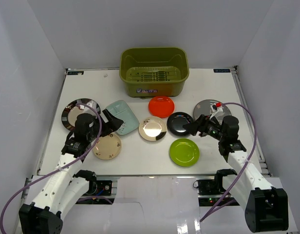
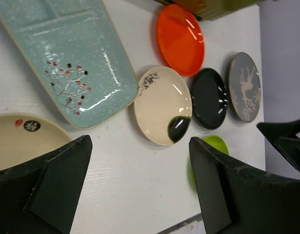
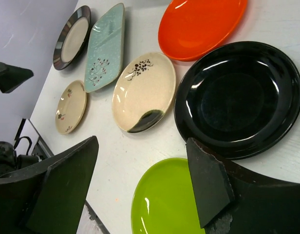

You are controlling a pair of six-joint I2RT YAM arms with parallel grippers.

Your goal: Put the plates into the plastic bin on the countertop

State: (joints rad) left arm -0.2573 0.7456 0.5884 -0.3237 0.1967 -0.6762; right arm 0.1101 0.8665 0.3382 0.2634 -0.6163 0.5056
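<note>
Eight plates lie flat on the white table (image 1: 140, 163), all outside the bin (image 1: 155, 70), an olive tub with a slotted bottom at the upper centre of the top view. Below it, the red plate (image 1: 161, 106), glossy black plate (image 1: 179, 124) and lime plate (image 1: 184, 152) sit centre right. The cream-brown plate (image 1: 152, 129) is in the middle, with the teal plate (image 1: 123, 116) and floral plate (image 1: 107, 146) to its left. The rimmed plate (image 1: 74, 113) is at far left, and the grey plate (image 1: 208, 109) at right lies partly under the right arm.

The bin's near side carries a label (image 1: 146, 90), too small to read. The floral plate bears a dark round mark (image 2: 30, 126) with pale characters, not legible.

The left wrist view shows the teal plate's branch of red blossoms and the grey plate's pale motif. The right wrist view misses the grey plate but takes in the rimmed one at its upper left.

The left end effector (image 2: 140, 195) is spread wide over bare table beside the teal plate. The right end effector (image 3: 140, 190) is spread too, over the black plate's right edge. Both are empty.
</note>
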